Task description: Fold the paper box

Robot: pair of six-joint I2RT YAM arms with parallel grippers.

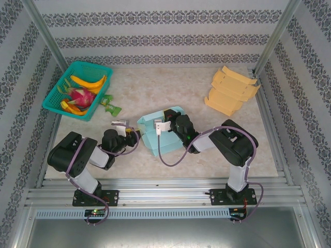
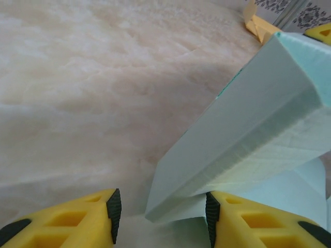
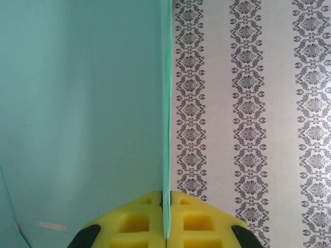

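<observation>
The light teal paper box (image 1: pixel 158 133) lies half-formed at the table's middle, between the two arms. My right gripper (image 1: pixel 164 125) is shut on one of its upright walls; in the right wrist view the thin teal wall (image 3: pixel 166 129) runs edge-on between the yellow fingers (image 3: pixel 201 227) of the gripper (image 3: pixel 166 227). My left gripper (image 1: pixel 126 132) is just left of the box and open. In the left wrist view the box's folded side wall (image 2: pixel 248 134) slants down between the spread yellow fingers (image 2: pixel 77 222), its corner near the right pad, and the gripper (image 2: pixel 161 217) holds nothing.
A teal basket (image 1: pixel 77 89) with bananas and a dragon fruit stands at the back left, a green packet (image 1: pixel 110 105) beside it. A stack of flat yellow box blanks (image 1: pixel 230 91) lies at the back right. Patterned walls enclose the table.
</observation>
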